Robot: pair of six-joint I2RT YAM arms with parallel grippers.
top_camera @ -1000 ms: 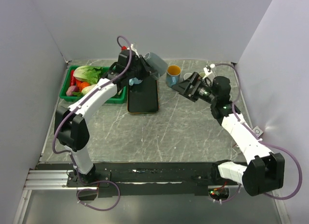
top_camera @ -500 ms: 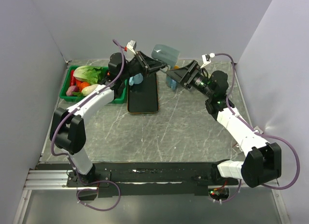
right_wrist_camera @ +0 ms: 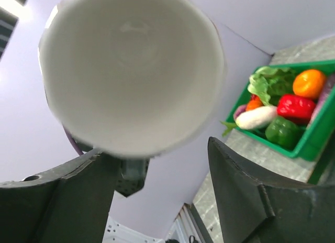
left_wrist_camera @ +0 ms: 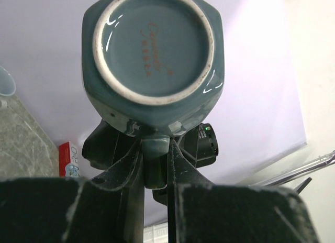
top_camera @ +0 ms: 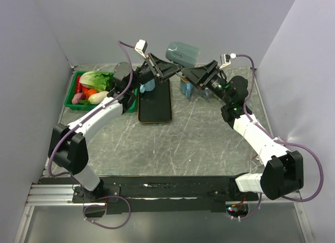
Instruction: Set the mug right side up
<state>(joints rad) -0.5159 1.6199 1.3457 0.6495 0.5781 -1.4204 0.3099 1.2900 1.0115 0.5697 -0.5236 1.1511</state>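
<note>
Lifted well up vs. earlier, L gripper (top_camera: 177,70) pinches teal mug (top_camera: 181,53) by its handle, mid-air above table's (top_camera: 199,133) far edge, lying sideways (base faces L wrist cam). R gripper (top_camera: 191,73), now nearer, fingers spread, facing mug's mouth.

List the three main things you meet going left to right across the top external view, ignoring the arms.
First the green crate of vegetables → black tray → teal mug, held up off the table.
</note>
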